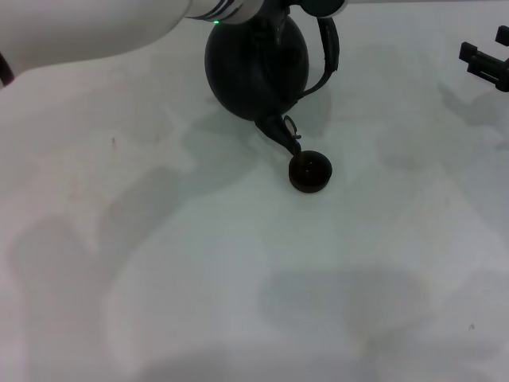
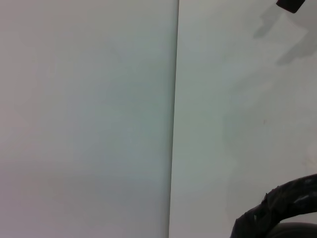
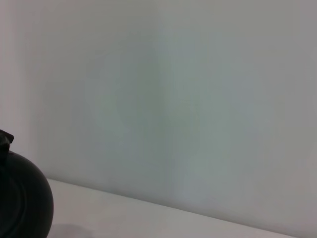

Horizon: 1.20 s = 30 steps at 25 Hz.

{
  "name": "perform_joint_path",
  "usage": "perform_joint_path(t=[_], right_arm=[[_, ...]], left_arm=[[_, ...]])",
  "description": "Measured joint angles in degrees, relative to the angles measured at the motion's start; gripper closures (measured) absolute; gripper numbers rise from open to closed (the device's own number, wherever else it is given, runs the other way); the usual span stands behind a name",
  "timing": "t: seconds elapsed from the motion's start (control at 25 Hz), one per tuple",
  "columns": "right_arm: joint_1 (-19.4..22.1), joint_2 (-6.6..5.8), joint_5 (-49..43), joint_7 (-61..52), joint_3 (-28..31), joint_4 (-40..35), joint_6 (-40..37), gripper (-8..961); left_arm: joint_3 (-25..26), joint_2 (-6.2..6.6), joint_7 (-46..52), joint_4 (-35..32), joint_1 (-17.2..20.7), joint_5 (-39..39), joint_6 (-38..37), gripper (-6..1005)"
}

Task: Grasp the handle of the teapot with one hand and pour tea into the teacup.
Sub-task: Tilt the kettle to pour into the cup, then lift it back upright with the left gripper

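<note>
Robot body: white arm w/ black rings, black gripper parts.

Left arm (image 1: 95, 32) in head view: broad, smooth, glossy white shell, rounded like a tube, no screws or cables visible. Dark band at the frame's left edge where the shell segment ends. Near the wrist end, thin black rings across the white casing, w/ a small green LED dot glowing just under them. A second rounded white-grey cap w/ black trim shows at the top edge. Right gripper (image 1: 487, 62) at the right edge: matte black, blocky, angular pieces w/ squared ends; only part in frame. In left wrist view, a small black squared corner of that right gripper shows in a corner.
</note>
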State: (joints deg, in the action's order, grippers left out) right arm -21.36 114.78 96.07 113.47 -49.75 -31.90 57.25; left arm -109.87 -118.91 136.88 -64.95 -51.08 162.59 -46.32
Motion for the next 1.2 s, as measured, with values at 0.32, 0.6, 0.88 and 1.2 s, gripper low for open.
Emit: perform_joint_path(t=[0.32,0.6,0.88,1.2], right_arm=[[0.01,0.00,0.00,-0.03,0.00,0.00,-0.06,202],[-0.05,0.00,0.00,-0.12,0.00,0.00,-0.15,201],[-0.08,0.00,-0.01,-0.14,0.00,0.00,-0.15,201],[-0.17,0.00,-0.01,-0.08,0.59,0.00,-0.23,201]], left_arm=[[-0.02,0.00,-0.63,0.00,-0.08,0.00,-0.07,895],[-0.07,0.00,-0.66,-0.34,-0.08,0.00,-0.17,893],[-0.08,0.00,-0.66,-0.27,-0.24,0.00,-0.18,892],[0.13,0.09,-0.71,-0.49,-0.39,0.00,-0.17,891]])
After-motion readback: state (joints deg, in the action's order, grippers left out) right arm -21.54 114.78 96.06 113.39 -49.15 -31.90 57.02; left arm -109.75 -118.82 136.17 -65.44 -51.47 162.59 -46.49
